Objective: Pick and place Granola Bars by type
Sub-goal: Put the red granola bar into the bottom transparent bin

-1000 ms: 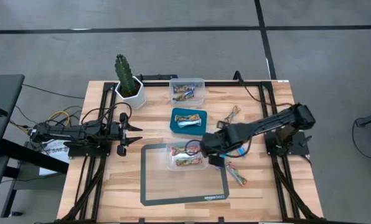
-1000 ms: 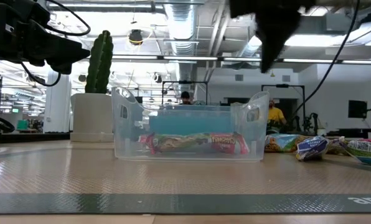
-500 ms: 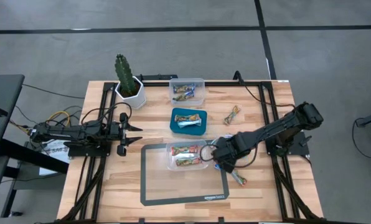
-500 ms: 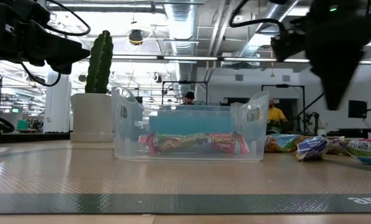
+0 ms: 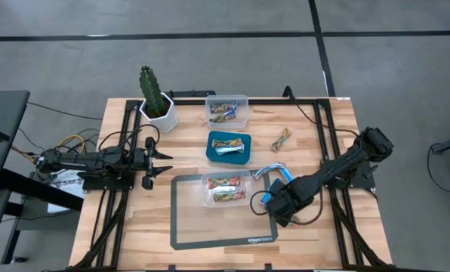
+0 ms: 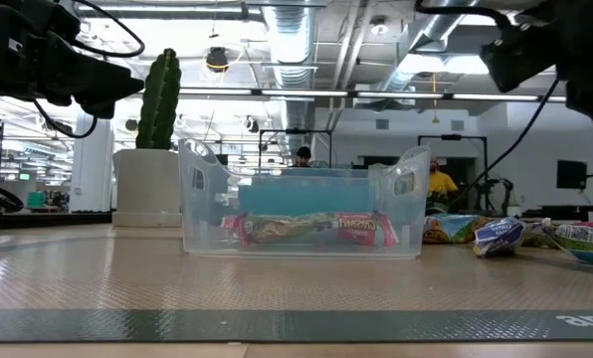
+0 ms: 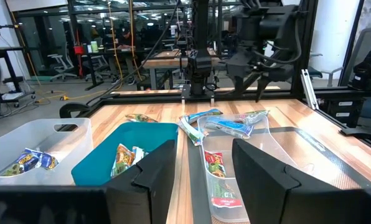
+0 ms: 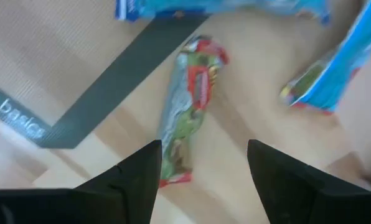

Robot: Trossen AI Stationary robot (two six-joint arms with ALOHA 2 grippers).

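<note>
Hovering over the table's right front, the right gripper (image 5: 277, 204) has its jaws spread and grasps nothing. Directly beneath it, between its 2 fingers (image 8: 131, 180), a green-and-red granola bar (image 8: 185, 106) lies on bare wood just beside the mat's dark edge (image 8: 120, 84). 2 blue bars (image 5: 272, 172) lie just beyond it. The clear bin (image 5: 226, 189), holding 2 bars, sits beside the claw. The left gripper (image 5: 163, 162), released, waits well apart.

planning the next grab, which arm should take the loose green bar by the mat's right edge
The right: its open right gripper hovers directly over the green bar. The left gripper waits at the table's left side, far off.
</note>
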